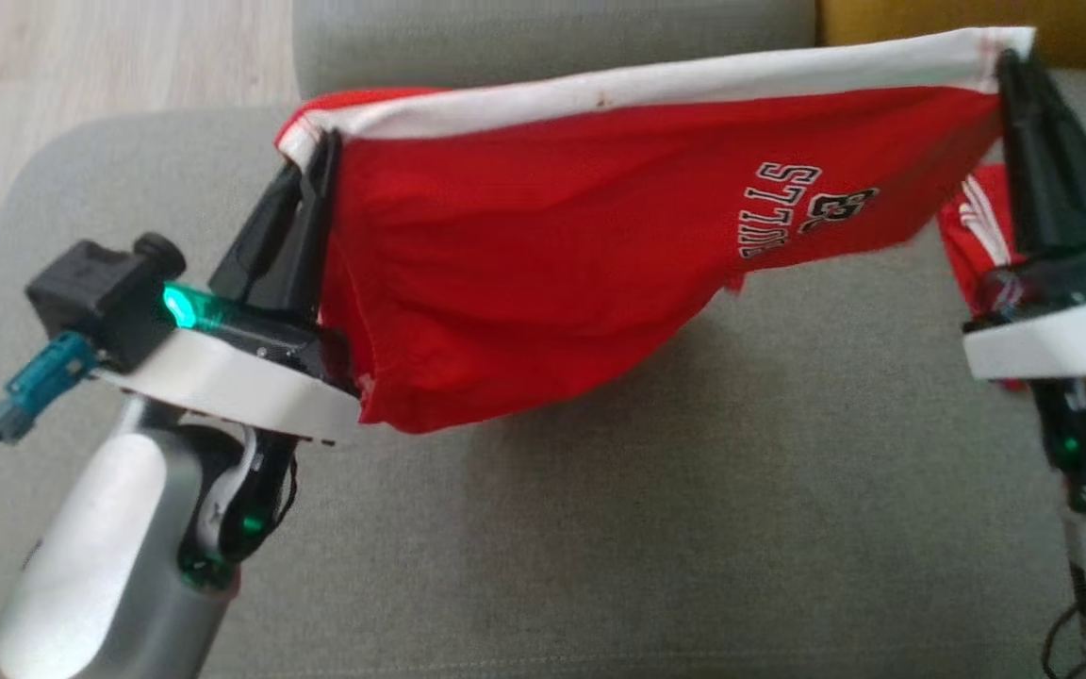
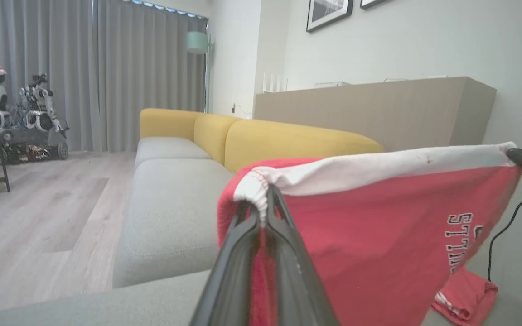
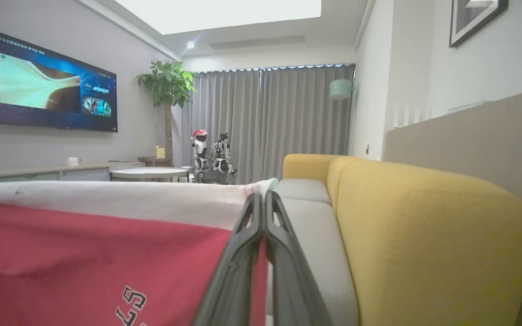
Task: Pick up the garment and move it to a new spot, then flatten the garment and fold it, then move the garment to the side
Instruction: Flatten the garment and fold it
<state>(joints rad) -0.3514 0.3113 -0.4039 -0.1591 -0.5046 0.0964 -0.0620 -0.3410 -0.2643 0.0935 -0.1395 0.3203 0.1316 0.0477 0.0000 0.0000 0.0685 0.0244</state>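
Two ends of the garment [image 1: 581, 245] are pinched at its white band: our left gripper [image 1: 315, 160] is clamped on one, our right gripper [image 1: 1012, 71] on the other. It hangs stretched between them above the grey sofa [image 1: 694, 528], seemingly clear of it. We judge the pickup done. Setting it down somewhere new, flattening, folding and moving it aside all remain.

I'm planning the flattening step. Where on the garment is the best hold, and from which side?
Probably the garment's white band, at its two ends, from the near side, as the left pincer and right pincer do now: that straight edge pulls taut, so the rest hangs flat.
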